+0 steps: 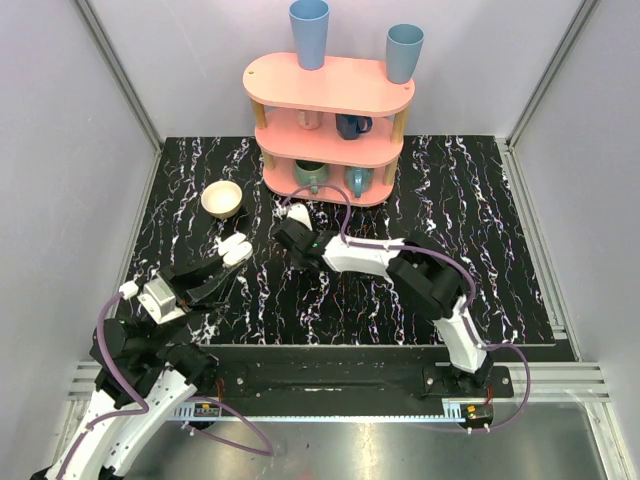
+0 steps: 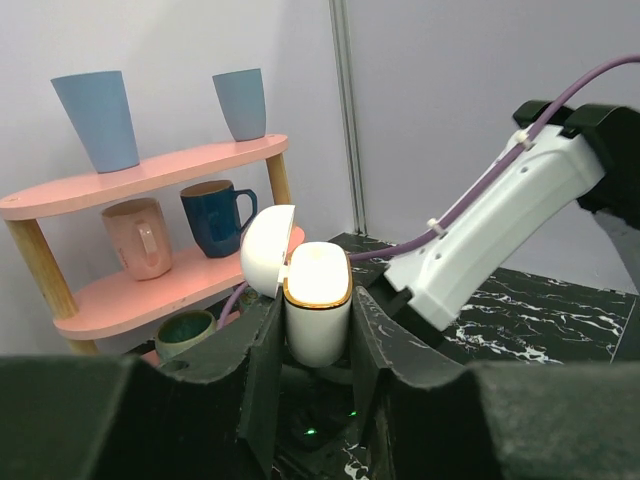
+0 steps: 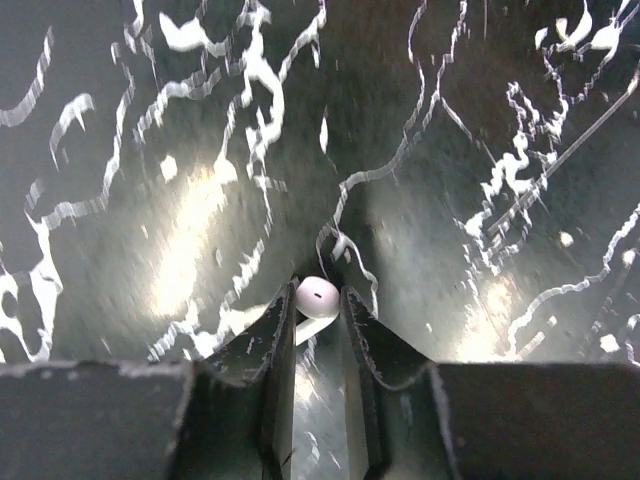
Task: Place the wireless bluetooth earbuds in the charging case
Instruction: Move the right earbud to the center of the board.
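My left gripper (image 2: 318,340) is shut on the charging case (image 2: 318,310), a white case with a gold rim. It stands upright between the fingers, its lid (image 2: 268,250) swung open to the left. From above, the case (image 1: 238,246) is raised over the left part of the black marbled table. My right gripper (image 3: 318,302) points down at the table and is shut on a white earbud (image 3: 318,296), whose stem pokes out towards the left finger. In the top view the right gripper (image 1: 290,224) sits just in front of the shelf, right of the case.
A pink three-tier shelf (image 1: 330,95) at the back holds two blue cups on top and mugs below. A round cream bowl (image 1: 222,198) stands left of it. The right arm's white link (image 2: 490,240) reaches across close to the held case.
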